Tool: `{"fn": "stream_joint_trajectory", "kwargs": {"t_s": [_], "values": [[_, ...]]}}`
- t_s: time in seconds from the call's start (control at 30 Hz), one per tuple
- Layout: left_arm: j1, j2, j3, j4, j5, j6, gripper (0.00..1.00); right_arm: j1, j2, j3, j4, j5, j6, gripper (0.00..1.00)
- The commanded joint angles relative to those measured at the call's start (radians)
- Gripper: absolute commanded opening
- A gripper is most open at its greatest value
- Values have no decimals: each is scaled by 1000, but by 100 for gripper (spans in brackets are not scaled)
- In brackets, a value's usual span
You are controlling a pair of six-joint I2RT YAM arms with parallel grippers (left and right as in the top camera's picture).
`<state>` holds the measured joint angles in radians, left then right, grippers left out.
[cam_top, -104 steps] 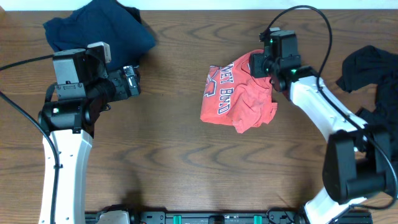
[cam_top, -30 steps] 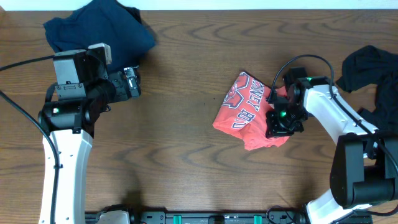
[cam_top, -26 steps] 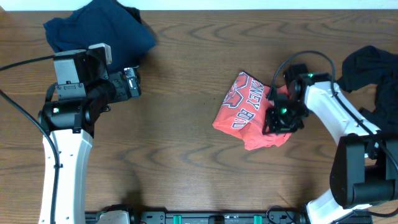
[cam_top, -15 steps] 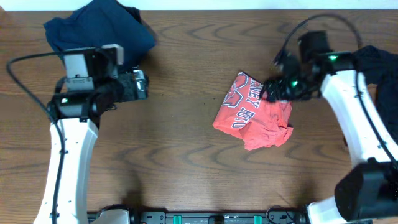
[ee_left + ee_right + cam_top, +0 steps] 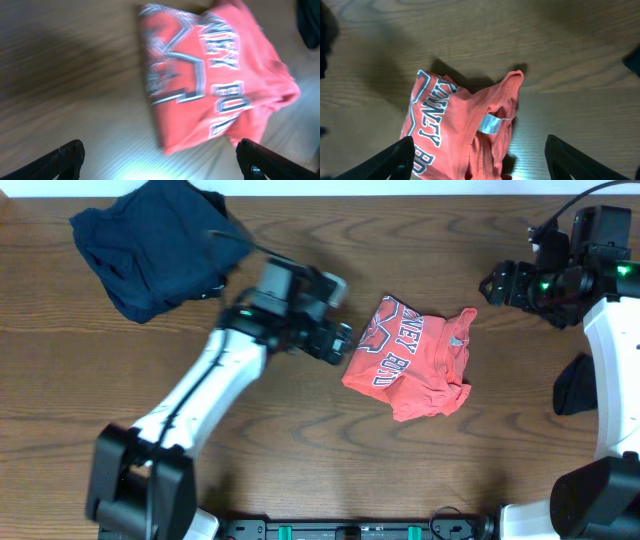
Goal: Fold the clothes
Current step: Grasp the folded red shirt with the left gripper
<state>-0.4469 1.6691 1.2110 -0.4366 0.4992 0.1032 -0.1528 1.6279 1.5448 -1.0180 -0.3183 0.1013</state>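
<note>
A crumpled red-orange T-shirt with block lettering lies right of the table's middle. In the left wrist view the T-shirt fills the centre and right of the frame, lettering up. My left gripper hovers open at the shirt's left edge, and nothing lies between its spread fingers. My right gripper is raised at the upper right, apart from the shirt and open. Its camera looks down on the T-shirt and the white neck label. A navy T-shirt lies bunched at the back left.
A piece of black clothing shows at the right edge, partly behind the right arm. Bare wooden table runs along the front and between the two piles. A dark cloth corner shows at the top right of the left wrist view.
My right gripper opened, let go of the red-orange shirt and lifted away to the upper right. The left arm swung from the far left over to the shirt's left edge.
</note>
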Motion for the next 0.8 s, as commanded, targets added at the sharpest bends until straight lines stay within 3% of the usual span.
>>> {"fn": "stream_joint_trajectory", "kwargs": {"t_s": [0.0,0.13,0.47,0.77], "values": [[-76,51,16,51,14,23,98,-7,-7,11,-3,1,7,78],[-156,125,16,138,-6,23,98,-7,-7,11,-1,8,6,77],[-233,274,16,310,-223,-14,98,-7,-6,11,4,11,6,76],[-232,374,16,282,-521,124,98,-7,-6,11,-16,35,6,76]]}}
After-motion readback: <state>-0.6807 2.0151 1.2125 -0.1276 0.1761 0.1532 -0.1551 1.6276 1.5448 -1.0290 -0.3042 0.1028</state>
